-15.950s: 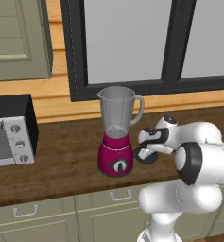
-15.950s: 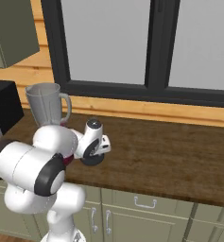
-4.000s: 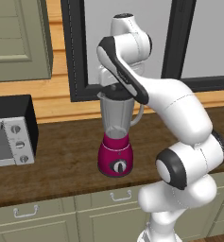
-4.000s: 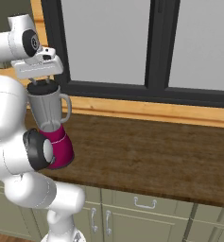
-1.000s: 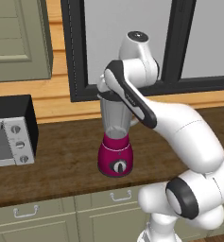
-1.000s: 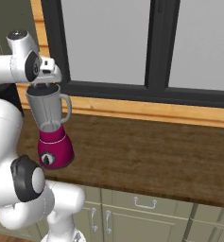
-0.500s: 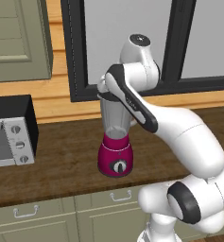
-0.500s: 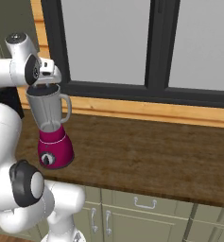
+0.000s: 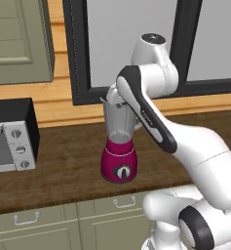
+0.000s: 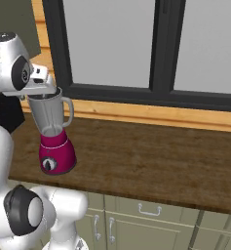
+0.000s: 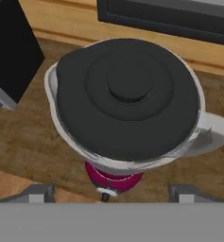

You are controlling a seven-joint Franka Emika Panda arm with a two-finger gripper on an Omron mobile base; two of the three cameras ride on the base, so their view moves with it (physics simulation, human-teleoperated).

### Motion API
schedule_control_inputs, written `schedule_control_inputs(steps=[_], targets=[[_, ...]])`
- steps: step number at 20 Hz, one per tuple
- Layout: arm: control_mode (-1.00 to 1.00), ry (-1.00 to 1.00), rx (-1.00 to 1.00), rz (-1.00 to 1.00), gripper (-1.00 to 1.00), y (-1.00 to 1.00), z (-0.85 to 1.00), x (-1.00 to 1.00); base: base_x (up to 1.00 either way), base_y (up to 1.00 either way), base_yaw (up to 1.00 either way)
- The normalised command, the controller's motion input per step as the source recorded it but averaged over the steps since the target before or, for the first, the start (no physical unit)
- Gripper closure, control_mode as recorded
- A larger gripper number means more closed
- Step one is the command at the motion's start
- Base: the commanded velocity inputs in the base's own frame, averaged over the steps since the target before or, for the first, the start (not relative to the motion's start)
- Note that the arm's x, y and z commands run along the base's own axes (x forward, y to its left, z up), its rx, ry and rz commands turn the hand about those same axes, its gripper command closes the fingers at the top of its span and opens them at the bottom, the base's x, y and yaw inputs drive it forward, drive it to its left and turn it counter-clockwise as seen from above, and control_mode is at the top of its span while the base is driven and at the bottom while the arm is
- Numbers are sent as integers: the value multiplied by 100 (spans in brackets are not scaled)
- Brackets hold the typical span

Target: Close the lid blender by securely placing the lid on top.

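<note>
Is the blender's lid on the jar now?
On: the lid covers the blender jar's mouth, rim showing around it.

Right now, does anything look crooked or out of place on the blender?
Nothing stands out. The lid sits flat across the mouth of the blender, covering it evenly, and the blender stands upright on the counter.

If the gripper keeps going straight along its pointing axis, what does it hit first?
The lid, most likely. The hand view looks straight down on it, seated across the mouth of the blender jar, its front edge near the axis. The gripper stands open.
</note>
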Motion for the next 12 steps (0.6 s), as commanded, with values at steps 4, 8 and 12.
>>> schedule_control_inputs(steps=[4,8,12], targets=[[-100,2,-2,0,-100,-9,-17,-96,0,0,0],[-100,-12,0,0,-100,-25,0,-89,0,0,0],[-100,-19,0,-1,-100,-50,-8,-62,0,0,0]])
